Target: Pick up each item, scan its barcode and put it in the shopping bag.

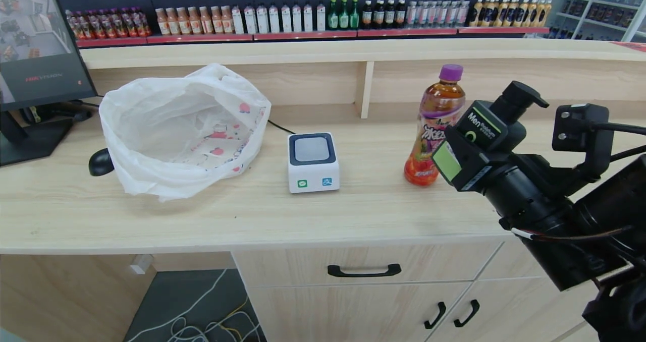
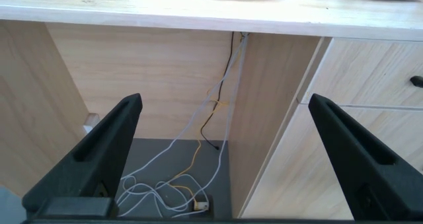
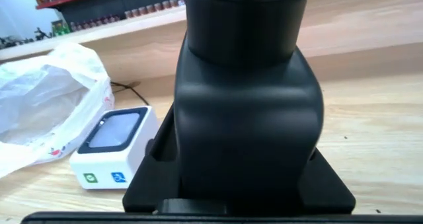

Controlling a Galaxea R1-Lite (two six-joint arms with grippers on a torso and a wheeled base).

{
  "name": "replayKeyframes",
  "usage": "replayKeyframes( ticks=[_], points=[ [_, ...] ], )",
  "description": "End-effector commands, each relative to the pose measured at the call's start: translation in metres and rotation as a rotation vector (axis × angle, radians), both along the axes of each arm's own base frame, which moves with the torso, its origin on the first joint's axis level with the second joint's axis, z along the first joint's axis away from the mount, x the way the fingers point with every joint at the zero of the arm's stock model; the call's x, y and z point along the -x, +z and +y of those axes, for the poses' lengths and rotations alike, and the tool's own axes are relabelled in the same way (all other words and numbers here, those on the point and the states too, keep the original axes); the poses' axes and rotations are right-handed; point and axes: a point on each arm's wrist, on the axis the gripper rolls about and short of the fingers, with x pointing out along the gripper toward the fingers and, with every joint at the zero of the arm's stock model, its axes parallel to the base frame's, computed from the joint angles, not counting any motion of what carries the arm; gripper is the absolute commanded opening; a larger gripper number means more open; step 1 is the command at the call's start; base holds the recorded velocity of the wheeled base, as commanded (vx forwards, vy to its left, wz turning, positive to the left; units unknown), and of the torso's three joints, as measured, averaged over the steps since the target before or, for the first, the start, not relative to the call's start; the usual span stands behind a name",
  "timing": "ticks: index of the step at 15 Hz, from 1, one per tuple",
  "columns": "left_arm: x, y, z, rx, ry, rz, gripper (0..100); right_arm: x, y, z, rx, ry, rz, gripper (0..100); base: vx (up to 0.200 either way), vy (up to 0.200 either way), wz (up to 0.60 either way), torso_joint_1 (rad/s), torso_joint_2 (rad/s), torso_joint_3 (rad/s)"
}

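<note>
Two hands logged.

Right hand (image 3: 238, 181): clenched on a black pump bottle (image 1: 482, 137), held above the surface (image 1: 353, 216) at the right of the head view. The bottle is tilted, with its pump head toward the upper right. A green label patch and a barcode strip face the lower left. In the right wrist view the bottle's dark body sits between the hand's fingers (image 3: 145, 187).

Left hand (image 2: 225, 158): released, fingers wide apart, nothing between them. It sits in front of the front edge of the surface, facing the open bay underneath, where loose cables (image 2: 178, 178) lie on the grey floor.

On the surface, head view:
- Orange drink bottle (image 1: 436, 125): purple cap, upright, right of centre, just beside the held pump bottle. Cannot tell whether the two touch.
- Barcode scanner (image 1: 313, 161): white cube with a dark-framed window facing up, at the centre of the frame. A dark cable runs from behind it toward the bag.
- Shopping bag (image 1: 181, 130): white plastic with red print, mouth open toward the front, left of centre. It is near the scanner but apart from it.
- Black mouse (image 1: 101, 162): just beside the bag's left edge.
- Monitor (image 1: 40, 44): upper left of the frame.

A back shelf (image 1: 303, 34) lined with bottles runs along the top of the frame. A black drawer handle (image 1: 363, 270) shows at lower centre.
</note>
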Motion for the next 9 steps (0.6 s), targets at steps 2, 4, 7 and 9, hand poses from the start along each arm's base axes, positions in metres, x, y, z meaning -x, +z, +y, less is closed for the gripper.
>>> replayKeyframes(
  ticks=[2,4,7,9],
  points=[
    [0.0000,0.0000,0.0000,0.000,0.001,0.000,100,0.0095,0.0064,-0.0063,-0.013,-0.001,-0.019,0,0.000,0.000,0.00,0.000,0.00,0.000],
    [0.0000,0.0000,0.0000,0.000,0.001,0.000,100,0.0111,0.0087,-0.0073,-0.018,-0.001,-0.026,0,0.000,0.200,0.00,0.007,0.00,0.000],
    [0.0000,0.0000,0.0000,0.005,0.001,0.000,100,0.0108,0.0095,-0.0072,-0.018,0.000,-0.030,0,0.000,0.200,0.00,0.001,0.00,0.001],
    [-0.0001,0.0000,0.0000,0.005,0.001,0.001,100,0.0111,0.0087,-0.0073,-0.016,0.000,-0.027,0,0.000,0.200,0.00,0.000,0.00,0.002]
  ],
)
